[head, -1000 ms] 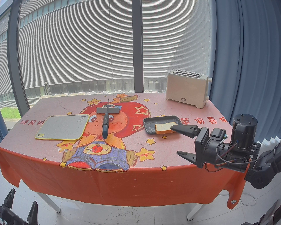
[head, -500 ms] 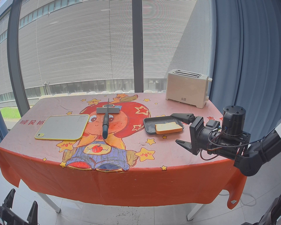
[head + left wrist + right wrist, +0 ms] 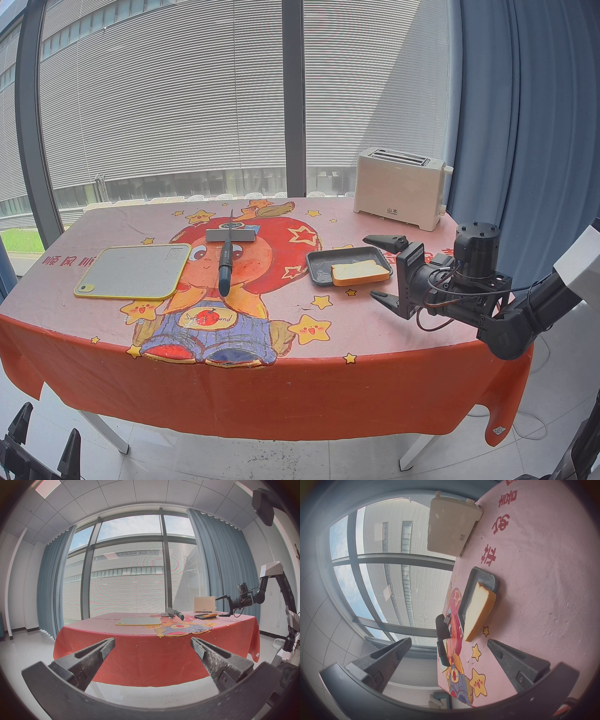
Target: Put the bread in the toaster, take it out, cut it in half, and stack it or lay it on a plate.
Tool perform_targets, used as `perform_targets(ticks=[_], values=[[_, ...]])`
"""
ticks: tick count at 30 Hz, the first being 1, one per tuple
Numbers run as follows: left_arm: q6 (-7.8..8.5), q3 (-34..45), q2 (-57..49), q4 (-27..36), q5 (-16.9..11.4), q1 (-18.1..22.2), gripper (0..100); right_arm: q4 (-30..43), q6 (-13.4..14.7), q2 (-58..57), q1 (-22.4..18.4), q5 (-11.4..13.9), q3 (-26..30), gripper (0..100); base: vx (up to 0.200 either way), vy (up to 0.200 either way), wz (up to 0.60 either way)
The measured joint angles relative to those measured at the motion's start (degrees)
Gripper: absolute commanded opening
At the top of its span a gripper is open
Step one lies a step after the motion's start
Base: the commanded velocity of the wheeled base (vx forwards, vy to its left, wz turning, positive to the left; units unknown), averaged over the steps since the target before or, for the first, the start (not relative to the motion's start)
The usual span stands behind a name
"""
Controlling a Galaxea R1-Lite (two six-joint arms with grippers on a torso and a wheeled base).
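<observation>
right gripper just beside the bread slice
its fingers spread wide by the black tray holding the bread; left gripper low before the table, fingers also apart.

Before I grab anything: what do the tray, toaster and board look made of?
The tray looks like dark coated metal or plastic: thin raised rim, dull sheen on its floor. The toaster has a cream matte shell, plastic or painted metal; it shows no reflections. The board is likely plastic: flat grey matte face, yellow-green rim.
</observation>
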Motion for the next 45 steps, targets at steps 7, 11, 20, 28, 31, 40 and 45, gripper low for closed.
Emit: perform_targets(ticks=[7, 11, 20, 28, 31, 40, 45], values=[[0.06, 0.0, 0.0, 0.0, 0.1, 0.0, 100, 0.2, 1.1, 1.4, -0.5, -0.1, -1.1, 100, 0.000, 0.000, 0.00], [0.06, 0.0, 0.0, 0.0, 0.1, 0.0, 100, 0.2, 1.1, 1.7, -0.5, -0.1, -1.1, 100, 0.000, 0.000, 0.00], [0.06, 0.0, 0.0, 0.0, 0.1, 0.0, 100, 0.3, 1.1, 2.8, -1.2, -0.1, -1.8, 100, 0.000, 0.000, 0.00], [0.13, 0.0, 0.0, 0.0, 0.1, 0.0, 100, 0.4, 1.1, 4.3, -1.4, -0.2, -3.2, 100, 0.000, 0.000, 0.00], [0.13, 0.0, 0.0, 0.0, 0.1, 0.0, 100, 0.4, 1.1, 4.5, -1.6, -0.2, -3.7, 100, 0.000, 0.000, 0.00], [0.16, 0.0, 0.0, 0.0, 0.1, 0.0, 100, 0.6, 1.1, 5.5, -2.8, -0.2, -6.1, 100, 0.000, 0.000, 0.00], [0.16, 0.0, 0.0, 0.0, 0.1, 0.0, 100, 0.6, 1.1, 6.3, -3.2, -0.2, -6.7, 100, 0.000, 0.000, 0.00]])
